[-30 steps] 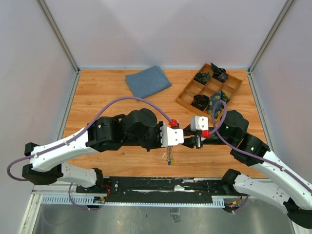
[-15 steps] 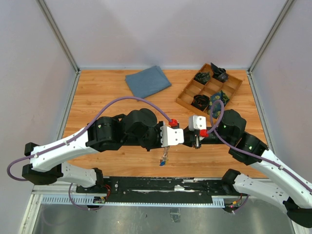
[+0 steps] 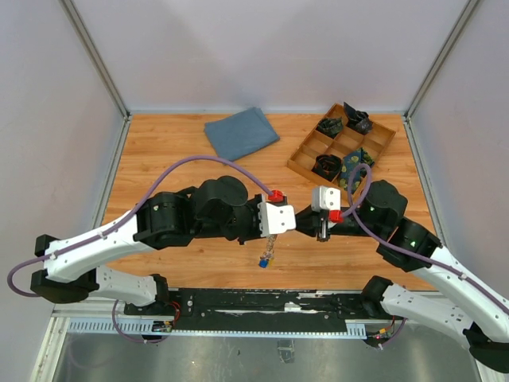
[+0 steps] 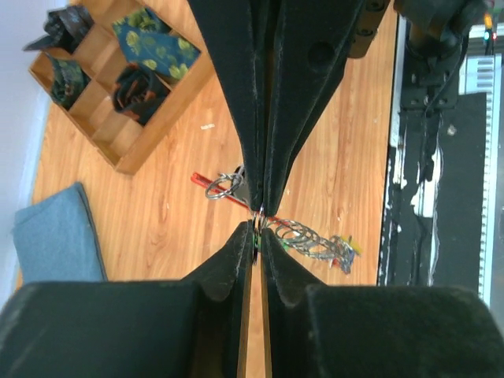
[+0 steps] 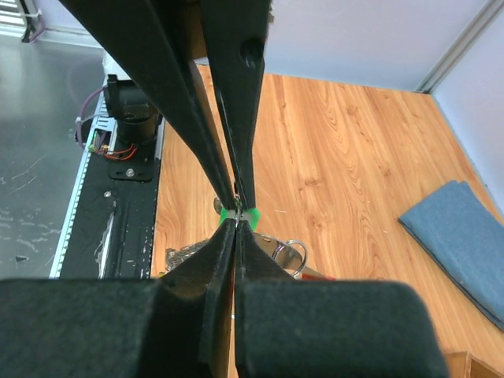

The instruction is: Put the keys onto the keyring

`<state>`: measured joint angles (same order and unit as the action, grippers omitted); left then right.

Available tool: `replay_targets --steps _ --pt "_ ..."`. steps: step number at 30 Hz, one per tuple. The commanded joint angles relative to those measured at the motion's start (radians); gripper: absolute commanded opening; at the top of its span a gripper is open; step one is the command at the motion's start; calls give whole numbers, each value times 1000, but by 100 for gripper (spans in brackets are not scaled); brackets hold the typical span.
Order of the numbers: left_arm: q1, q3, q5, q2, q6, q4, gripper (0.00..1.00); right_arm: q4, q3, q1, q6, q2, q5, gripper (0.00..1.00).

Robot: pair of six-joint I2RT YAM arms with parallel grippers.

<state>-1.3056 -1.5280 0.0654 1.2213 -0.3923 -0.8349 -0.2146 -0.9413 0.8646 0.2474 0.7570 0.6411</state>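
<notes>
My left gripper (image 3: 273, 236) and right gripper (image 3: 321, 232) meet tip to tip above the near middle of the table. In the left wrist view the left gripper (image 4: 257, 227) is shut on a thin metal ring from which the keys (image 4: 319, 241) trail off to the right, with yellow and blue ends. The red keyring (image 4: 211, 183), with silver rings on it, runs slantwise to the right gripper's tips, which look shut on it. In the right wrist view the right gripper (image 5: 236, 224) is shut beside a green tab (image 5: 230, 213). The keys (image 3: 266, 255) hang below the left gripper.
A wooden divided tray (image 3: 305, 169) with dark items stands at the back right, also in the left wrist view (image 4: 146, 143). A folded blue cloth (image 3: 241, 132) lies at the back middle. A black rail (image 3: 270, 302) runs along the near edge.
The left wrist has shifted slightly back and left, and the right gripper has edged away from it. The hanging keys have swung a little to the left.
</notes>
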Motion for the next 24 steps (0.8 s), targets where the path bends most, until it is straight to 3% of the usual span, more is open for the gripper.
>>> replay_targets --steps 1,8,24 --pt "-1 26 11 -82 20 129 18 35 -44 6 -56 -16 -69 0" --pt "-1 100 4 -159 50 226 32 78 -70 5 -94 -24 -46 1" --pt "-1 206 23 -236 53 356 36 95 -109 5 -128 -41 32 1"
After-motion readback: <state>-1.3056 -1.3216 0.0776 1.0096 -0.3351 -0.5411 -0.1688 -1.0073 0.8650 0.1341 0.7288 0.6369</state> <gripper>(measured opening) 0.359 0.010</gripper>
